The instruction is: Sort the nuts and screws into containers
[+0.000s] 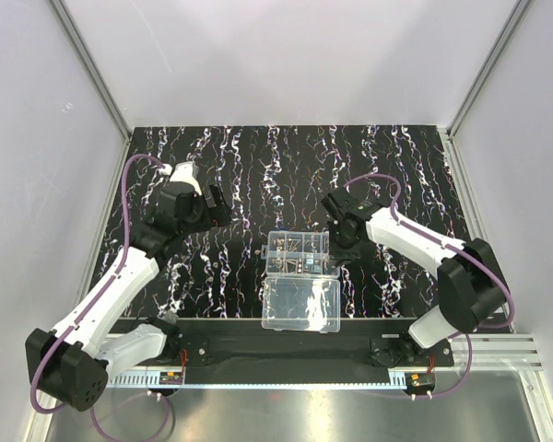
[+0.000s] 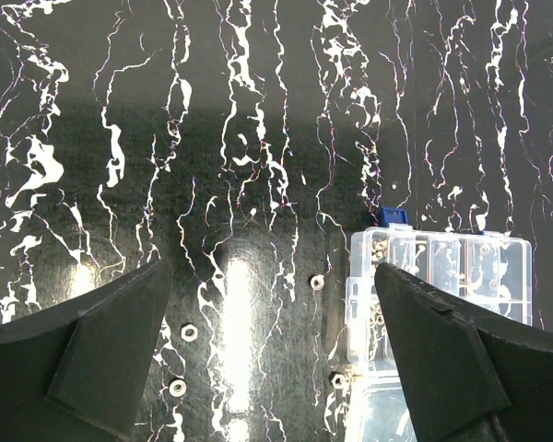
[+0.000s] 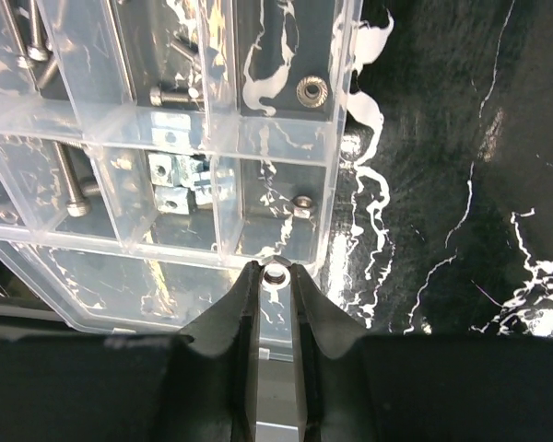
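My right gripper [image 3: 276, 274] is shut on a small silvery nut [image 3: 276, 272], held just above the near wall of the clear organizer box [image 3: 324, 175]. The cell right in front holds one nut [image 3: 301, 204]; the cell behind it holds a flanged nut [image 3: 311, 90]. Other containers hold screws [image 3: 170, 95] and square metal pieces [image 3: 170, 184]. From above, the right gripper [image 1: 339, 247] sits at the box's [image 1: 300, 253] right edge. My left gripper [image 2: 269, 272] hangs open over the mat, away from the box [image 2: 442, 276]. Below it lie loose nuts [image 2: 317, 282] [image 2: 189, 332] [image 2: 177, 388].
The box's clear lid [image 1: 301, 304] lies folded flat toward the arm bases. One more nut [image 2: 338, 378] rests against the box's left wall. The black mat [image 1: 258, 175] carries white-purple streaks. White walls and metal rails [image 1: 92, 74] enclose the table.
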